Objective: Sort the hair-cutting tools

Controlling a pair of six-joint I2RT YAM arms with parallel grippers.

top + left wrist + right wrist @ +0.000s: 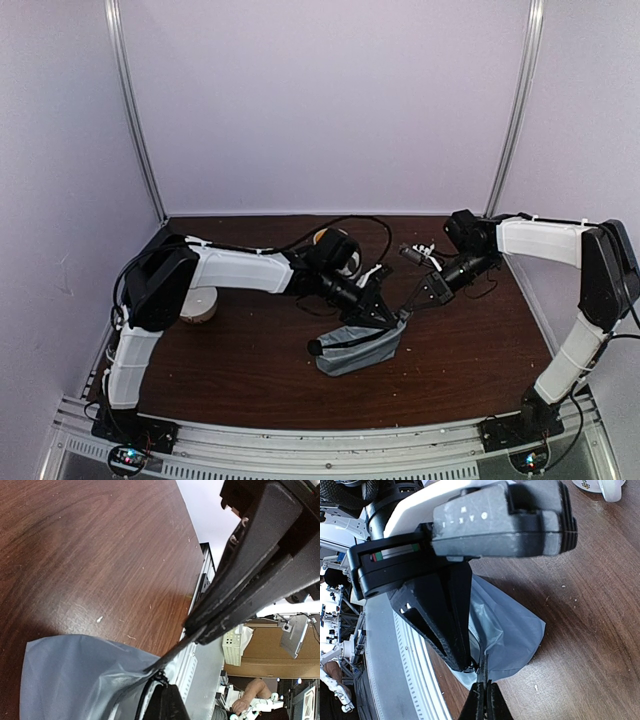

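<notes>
top external view showed the left gripper (383,312) and the right gripper (408,312) meeting at the upper right corner of the grey zip pouch (355,352), which lay near the middle of the table (470,350). both wrist views showed each set of jaws pressed together on the pouch's edge fabric, pinching it from opposite sides, tips almost touching. a dark rounded end (315,348) projected from the pouch's left end; what it was could not be told. a few small hair-cutting tools (420,252) lay on the table behind the right arm, well apart from the pouch, too small to name singly. step in hand, as judged: opening the pouch. the next move likely called for drawing the two grips apart slowly, without letting the thin fabric slip.
</notes>
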